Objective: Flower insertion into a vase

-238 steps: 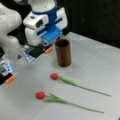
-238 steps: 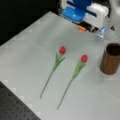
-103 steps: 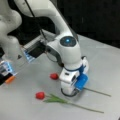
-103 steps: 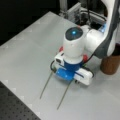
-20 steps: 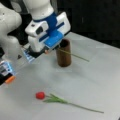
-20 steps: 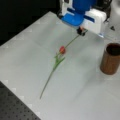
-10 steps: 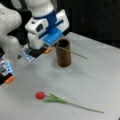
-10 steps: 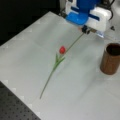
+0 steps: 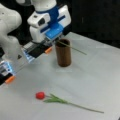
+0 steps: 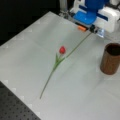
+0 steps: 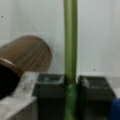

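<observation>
The vase is a dark brown upright cylinder on the white table, and it also shows in a front view and the wrist view. My gripper hovers just above and behind its mouth, shut on a green flower stem that sticks out level beside the vase. That stem runs straight up between the dark fingers in the wrist view. The held flower's head is hidden. A second flower with a red head lies flat on the table.
The arm's white links stand at a front view's left. The table's far edge runs close behind the vase. A dark perforated board borders the table at a front view's bottom left.
Two flowers lay on the table at first; one is now in my gripper, lifted. Over the last second the gripper has drifted slightly toward the vase.
</observation>
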